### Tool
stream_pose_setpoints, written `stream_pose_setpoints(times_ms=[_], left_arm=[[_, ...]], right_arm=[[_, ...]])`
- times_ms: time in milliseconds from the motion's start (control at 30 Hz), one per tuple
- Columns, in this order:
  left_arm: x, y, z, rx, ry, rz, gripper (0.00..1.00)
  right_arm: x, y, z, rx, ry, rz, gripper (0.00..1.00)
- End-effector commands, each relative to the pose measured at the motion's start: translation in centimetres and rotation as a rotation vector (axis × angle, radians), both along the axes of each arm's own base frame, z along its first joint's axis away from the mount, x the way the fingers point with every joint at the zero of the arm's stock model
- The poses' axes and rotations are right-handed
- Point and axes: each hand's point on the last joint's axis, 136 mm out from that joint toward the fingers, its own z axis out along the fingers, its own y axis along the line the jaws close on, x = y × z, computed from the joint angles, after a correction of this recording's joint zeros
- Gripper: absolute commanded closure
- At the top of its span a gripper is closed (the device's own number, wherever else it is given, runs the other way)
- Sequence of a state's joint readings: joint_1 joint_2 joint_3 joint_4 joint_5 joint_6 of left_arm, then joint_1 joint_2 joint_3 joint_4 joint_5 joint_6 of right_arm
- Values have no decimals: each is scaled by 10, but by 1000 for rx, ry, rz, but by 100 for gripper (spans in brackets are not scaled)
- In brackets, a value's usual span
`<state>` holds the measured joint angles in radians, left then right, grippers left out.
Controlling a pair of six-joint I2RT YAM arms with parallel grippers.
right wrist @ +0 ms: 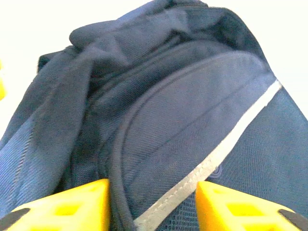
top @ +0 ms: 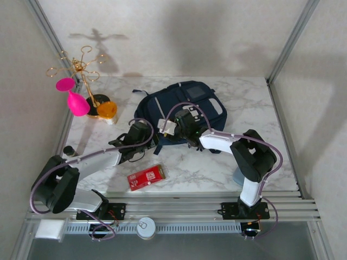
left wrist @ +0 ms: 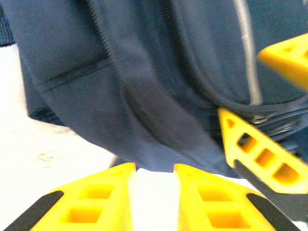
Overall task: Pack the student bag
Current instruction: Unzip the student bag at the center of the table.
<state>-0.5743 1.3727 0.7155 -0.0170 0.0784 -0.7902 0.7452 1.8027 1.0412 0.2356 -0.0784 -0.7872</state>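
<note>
a white marble-patterned tabletop (top: pixel 255 103) is enclosed by pale walls (top: pixel 217 32) and grey metal posts (top: pixel 293 38); shadows are cast on the back wall.

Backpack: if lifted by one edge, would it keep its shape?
Probably not: the backpack is soft fabric, creased and folded over itself in the right wrist view, so it would likely sag. It lies rather flat, so it is perhaps near empty and light.

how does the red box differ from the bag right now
Size: the bag is far larger; the red box is small and flat.
Colour: the bag is navy with pale stripes; the box is red.
Attention: the left gripper and right gripper are both at the bag; the box lies apart, nearer the arm bases.
Shared: both rest on the marble table.
</note>
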Motion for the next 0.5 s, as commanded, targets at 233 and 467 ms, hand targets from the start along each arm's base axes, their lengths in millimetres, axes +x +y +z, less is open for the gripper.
stream_pose_setpoints(times_ms=[233, 467], left_arm=[[60, 18, 42, -62, -66, 142, 73], [60, 10, 12, -118, -44, 127, 78]], right_arm=[[23, -17, 85, 230, -128, -79, 99], [19, -27, 123, 395, -88, -132, 100]])
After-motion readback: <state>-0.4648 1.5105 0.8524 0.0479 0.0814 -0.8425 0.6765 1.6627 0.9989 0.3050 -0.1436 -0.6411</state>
